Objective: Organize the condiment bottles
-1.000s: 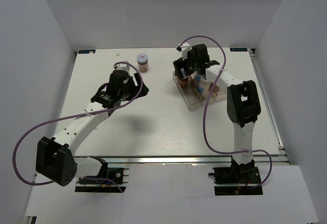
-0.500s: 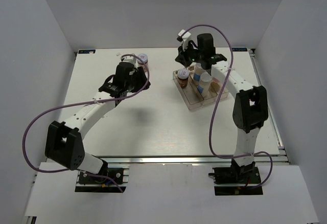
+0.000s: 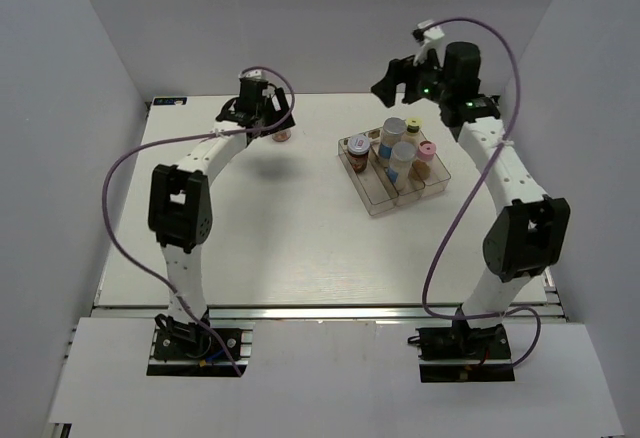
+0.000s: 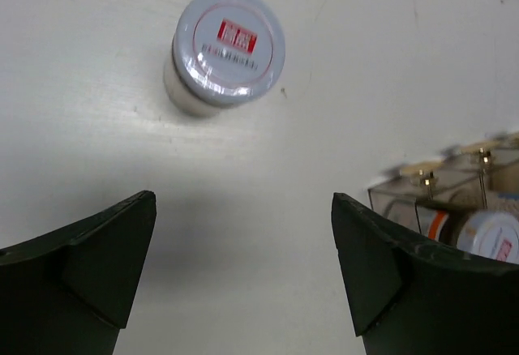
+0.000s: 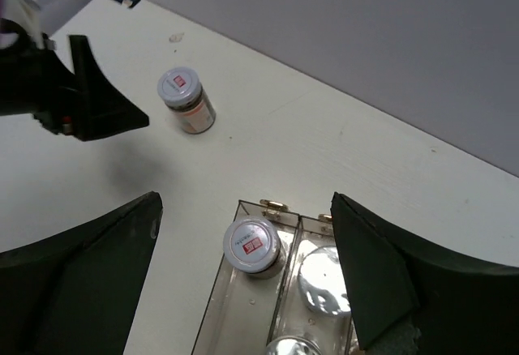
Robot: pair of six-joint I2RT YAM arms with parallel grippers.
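One short brown jar [image 3: 283, 135] [image 4: 227, 51] [image 5: 186, 100] stands alone on the table at the far left of centre. My left gripper [image 3: 268, 121] [image 4: 243, 233] hovers just short of it, open and empty. The clear tray [image 3: 378, 203] [image 5: 215, 314] holds a second brown jar [image 3: 358, 150] [image 5: 253, 245], two pale-capped bottles [image 3: 394, 130] in its middle compartment and a pink-capped bottle [image 3: 426, 150]. My right gripper [image 3: 393, 85] [image 5: 245, 209] hangs open high above the tray's far end, holding nothing.
The table's far edge meets the back wall just behind the lone jar. The tray's corner [image 4: 389, 197] lies to the right of the left gripper. Purple cables loop off both arms.
The left arm has stretched toward the far jar and its jaws have opened wide. The right gripper has risen away from the tray; the bottles stay in the tray.
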